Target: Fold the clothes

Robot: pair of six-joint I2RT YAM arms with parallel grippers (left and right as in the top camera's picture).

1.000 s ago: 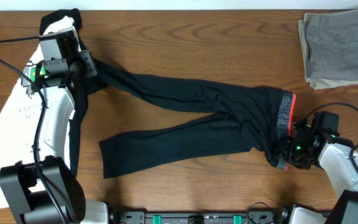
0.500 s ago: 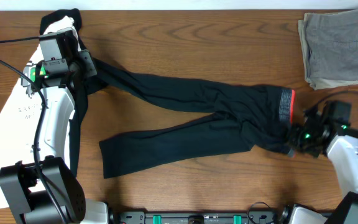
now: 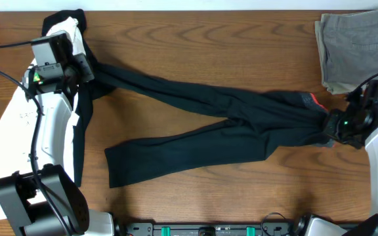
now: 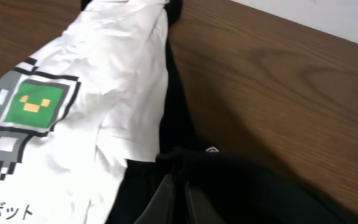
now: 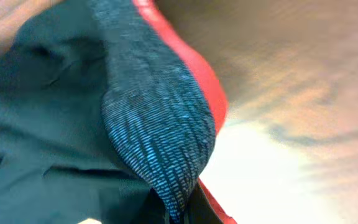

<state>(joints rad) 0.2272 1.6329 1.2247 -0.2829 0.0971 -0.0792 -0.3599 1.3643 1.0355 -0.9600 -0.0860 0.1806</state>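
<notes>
Now your two claws clench one pair of black trousers (image 3: pixel 209 124): left claw (image 3: pixel 85 69) on a leg (image 3: pixel 143 88), right claw (image 3: pixel 331 124) on the waistband (image 5: pixel 160 124).

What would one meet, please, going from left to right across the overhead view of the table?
white T-shirt → black trousers → folded grey-olive trousers

The white T-shirt (image 4: pixel 123 74) carries katakana reading "ロボット" below its green robot print (image 4: pixel 33 102).
</notes>
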